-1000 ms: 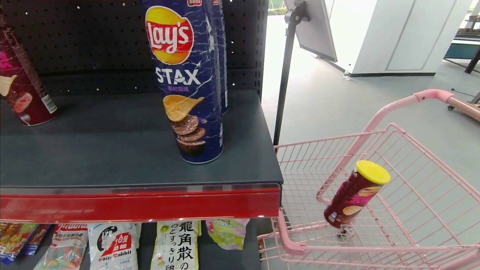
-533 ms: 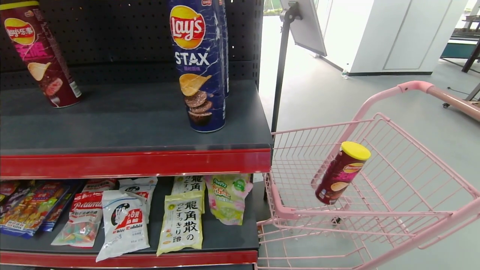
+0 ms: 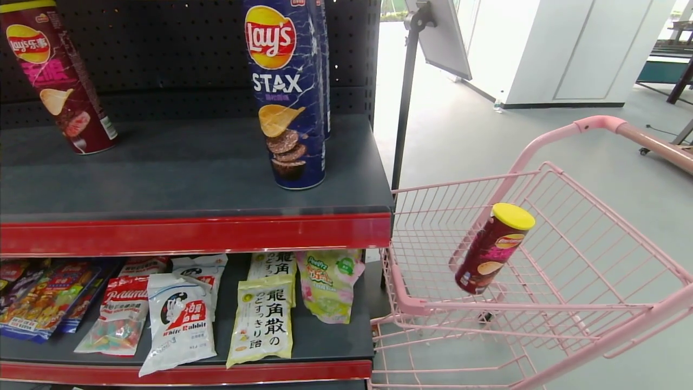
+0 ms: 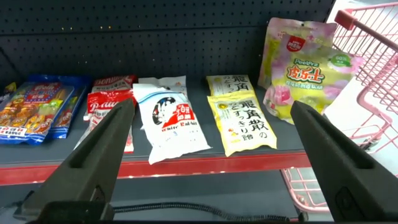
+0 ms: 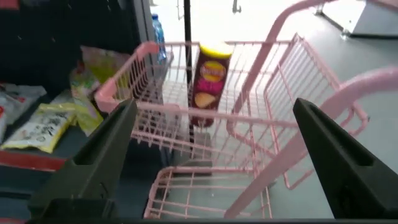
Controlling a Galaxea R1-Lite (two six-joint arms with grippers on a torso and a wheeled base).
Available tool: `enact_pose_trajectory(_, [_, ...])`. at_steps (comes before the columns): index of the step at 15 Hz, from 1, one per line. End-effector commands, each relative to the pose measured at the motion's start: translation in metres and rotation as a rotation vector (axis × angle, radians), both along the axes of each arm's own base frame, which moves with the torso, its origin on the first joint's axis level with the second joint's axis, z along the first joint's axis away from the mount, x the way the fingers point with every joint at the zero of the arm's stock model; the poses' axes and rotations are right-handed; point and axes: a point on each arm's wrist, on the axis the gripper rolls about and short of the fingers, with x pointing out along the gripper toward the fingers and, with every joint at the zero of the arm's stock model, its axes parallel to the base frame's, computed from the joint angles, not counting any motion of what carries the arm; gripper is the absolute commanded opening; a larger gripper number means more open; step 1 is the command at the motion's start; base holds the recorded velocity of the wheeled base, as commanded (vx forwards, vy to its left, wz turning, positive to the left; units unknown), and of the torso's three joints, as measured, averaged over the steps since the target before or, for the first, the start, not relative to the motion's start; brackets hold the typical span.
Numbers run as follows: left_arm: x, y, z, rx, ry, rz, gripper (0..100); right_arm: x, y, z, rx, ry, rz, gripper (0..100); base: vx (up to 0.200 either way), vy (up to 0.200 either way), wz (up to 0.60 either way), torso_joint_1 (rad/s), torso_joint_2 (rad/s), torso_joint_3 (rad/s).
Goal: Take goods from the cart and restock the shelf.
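Observed maroon chip can (image 3: pixel 494 254) leaning inside pink cart (image 3: pixel 568 307), right of shelf (image 3: pixel 162 173). Found left end effector (image 4: pixel 212 104) apart near lower snack bags (image 4: pixel 242 121), right end effector (image 5: pixel 214 102) apart near cart.

You have on record: one black pole stand (image 3: pixel 403 124) carrying a tilted grey board (image 3: pixel 441 38); one white partition (image 3: pixel 574 49); grey floor (image 3: pixel 465 141).

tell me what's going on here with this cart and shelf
A two-armed robot is restocking shelves from a pink cart. One maroon chip can sits in the cart, not yet picked up. Both grippers are open and empty: the right gripper faces that can, the left gripper faces bagged snacks on the lower shelf. The upper shelf holds blue chip cans and a second maroon can.
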Motion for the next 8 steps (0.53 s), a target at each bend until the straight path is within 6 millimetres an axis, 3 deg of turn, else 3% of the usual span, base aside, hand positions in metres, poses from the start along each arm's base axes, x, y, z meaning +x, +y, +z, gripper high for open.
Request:
enact_pose_trajectory(1, [0.0, 0.0, 0.0, 0.0, 0.001, -0.001, 100, 0.079, 0.005, 0.163, 0.035, 0.023, 0.139, 100, 0.0, 0.0, 0.0, 0.0, 0.0, 0.0])
enact_pose_trajectory(2, [0.0, 0.0, 0.0, 0.0, 0.001, -0.001, 100, 0.121, 0.009, 0.192, 0.069, 0.051, 0.203, 100, 0.0, 0.0, 0.0, 0.0, 0.0, 0.0])
enact_pose_trajectory(4, [0.0, 0.0, 0.0, 0.0, 0.001, 0.001, 100, 0.19, 0.009, 0.194, 0.06, 0.05, 0.212, 100, 0.0, 0.0, 0.0, 0.0, 0.0, 0.0])
enact_pose_trajectory(6, [0.0, 0.0, 0.0, -0.001, 0.001, -0.001, 100, 0.256, -0.01, 0.171, -0.056, 0.041, 0.289, 100, 0.0, 0.0, 0.0, 0.0, 0.0, 0.0])
enact_pose_trajectory(7, [0.0, 0.0, 0.0, 0.0, 0.001, 0.001, 100, 0.266, -0.018, 0.164, -0.091, 0.056, 0.317, 100, 0.0, 0.0, 0.0, 0.0, 0.0, 0.0])
enact_pose_trajectory(8, [0.0, 0.0, 0.0, 0.0, 0.001, 0.001, 100, 0.286, -0.034, 0.134, -0.177, 0.111, 0.506, 100, 0.0, 0.0, 0.0, 0.0, 0.0, 0.0])
